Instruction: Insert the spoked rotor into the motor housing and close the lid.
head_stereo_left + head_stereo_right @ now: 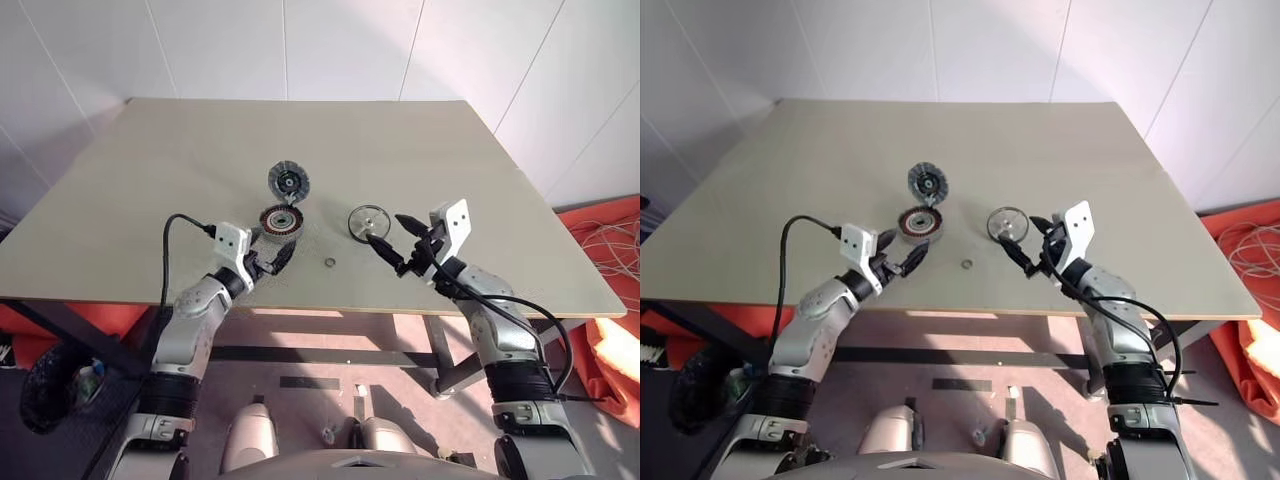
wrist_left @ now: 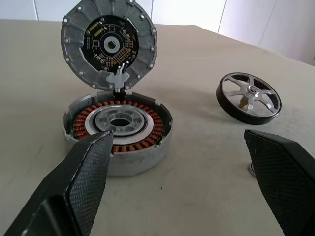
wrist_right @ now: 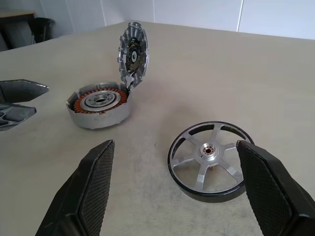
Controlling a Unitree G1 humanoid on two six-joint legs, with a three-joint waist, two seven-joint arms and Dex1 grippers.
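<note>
— What's in front of me?
— White panelled walls and a pale beige worktop [image 1: 150, 180]. Nearest its front edge I see a tiny metal ring [image 1: 330, 263] lying on its own, between my two arms.
— The tools?
— Left tool [image 1: 275, 262] has its fingers spread apart, holding nothing, just short of the motor housing [image 1: 282, 220]. Right tool [image 1: 393, 238] is equally wide apart and empty, with the spoked rotor [image 1: 368, 220] just beyond its tips.
— What's inside the housing?
— Only its own parts: a ring of reddish-copper windings round a pale metal centre with a hole. The rotor lies flat on the worktop to the housing's right, apart from it: dark rim, silvery spokes, small hub.
— And the lid [image 1: 288, 181]?
— Standing up open at the housing's far edge, joined there by a small pale tab; grey ribbed edge, dark circuit face.
</note>
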